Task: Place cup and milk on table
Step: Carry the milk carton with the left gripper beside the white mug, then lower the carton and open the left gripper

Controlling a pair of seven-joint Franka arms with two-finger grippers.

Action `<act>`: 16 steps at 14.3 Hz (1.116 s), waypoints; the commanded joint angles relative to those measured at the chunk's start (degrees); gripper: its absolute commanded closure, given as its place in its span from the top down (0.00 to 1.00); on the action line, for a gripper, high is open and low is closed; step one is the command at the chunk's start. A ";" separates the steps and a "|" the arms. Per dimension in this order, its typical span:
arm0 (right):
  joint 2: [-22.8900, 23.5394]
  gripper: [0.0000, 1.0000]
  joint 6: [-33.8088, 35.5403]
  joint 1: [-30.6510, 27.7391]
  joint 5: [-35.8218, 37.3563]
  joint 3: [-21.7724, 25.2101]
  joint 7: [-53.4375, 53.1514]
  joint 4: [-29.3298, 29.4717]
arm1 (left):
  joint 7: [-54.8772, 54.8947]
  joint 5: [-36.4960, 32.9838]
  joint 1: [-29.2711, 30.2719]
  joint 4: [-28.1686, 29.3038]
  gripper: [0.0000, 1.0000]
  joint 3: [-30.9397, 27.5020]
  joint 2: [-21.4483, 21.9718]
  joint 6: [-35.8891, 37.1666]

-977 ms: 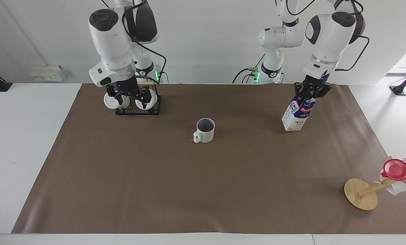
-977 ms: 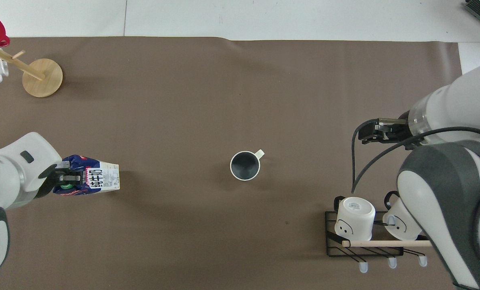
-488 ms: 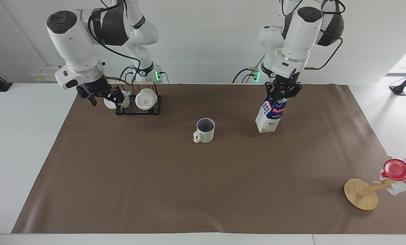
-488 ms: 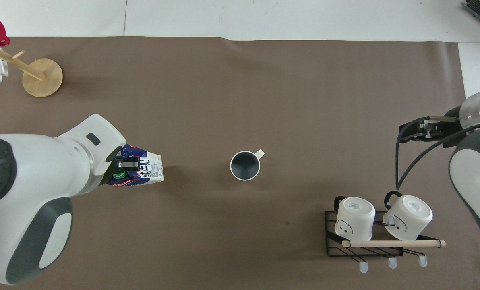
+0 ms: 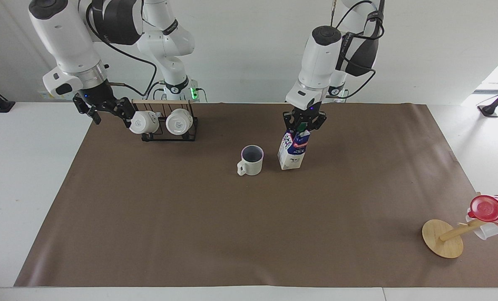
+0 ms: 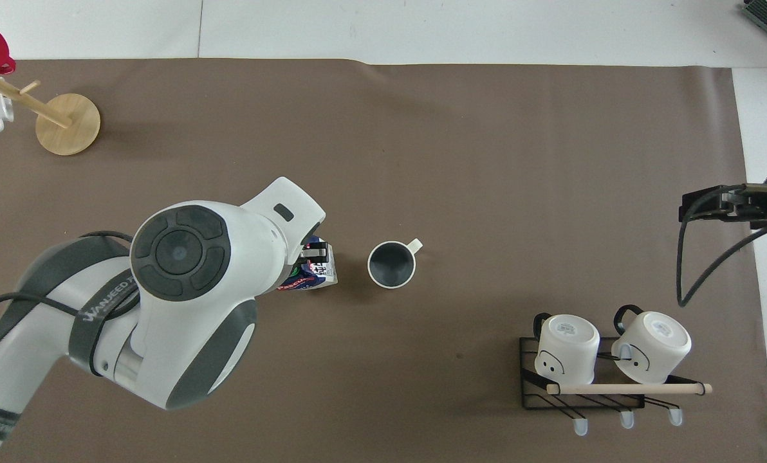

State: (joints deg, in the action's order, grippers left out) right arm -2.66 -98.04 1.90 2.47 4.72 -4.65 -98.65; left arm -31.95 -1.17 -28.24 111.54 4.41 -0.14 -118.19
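Observation:
The cup, cream-white with a dark inside, stands upright near the middle of the brown mat; it also shows in the overhead view. My left gripper is shut on the top of the milk, a blue and white carton held a little tilted right beside the cup, toward the left arm's end. I cannot tell whether its base touches the mat. In the overhead view the left arm covers most of the milk. My right gripper is open and empty, raised beside the mug rack.
A black wire rack with two white mugs stands near the robots toward the right arm's end, also in the overhead view. A wooden mug tree with a red cup stands toward the left arm's end, far from the robots.
The left gripper has carried the milk from the left arm's end to right beside the cup. The right gripper has drawn away from the rack toward the right arm's end.

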 commanded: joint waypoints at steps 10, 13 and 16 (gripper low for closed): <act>-1.47 1.00 15.67 -0.40 0.08 -0.86 1.31 11.90 | -2.51 -3.48 -2.25 -1.06 0.43 -0.90 -3.02 -0.82; -3.73 1.00 17.70 -0.31 -0.27 -1.03 1.14 11.48 | -2.25 -3.92 -2.34 -0.89 0.43 -0.90 -2.93 -0.11; -4.55 1.00 18.49 0.04 -1.06 -1.03 1.22 10.41 | -2.07 -4.19 -2.43 -0.89 0.44 -0.90 -2.93 -0.03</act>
State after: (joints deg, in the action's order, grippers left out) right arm -5.88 -80.34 2.14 2.43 4.00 -4.65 -87.05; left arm -33.19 -3.59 -29.22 111.18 4.47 -2.94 -119.37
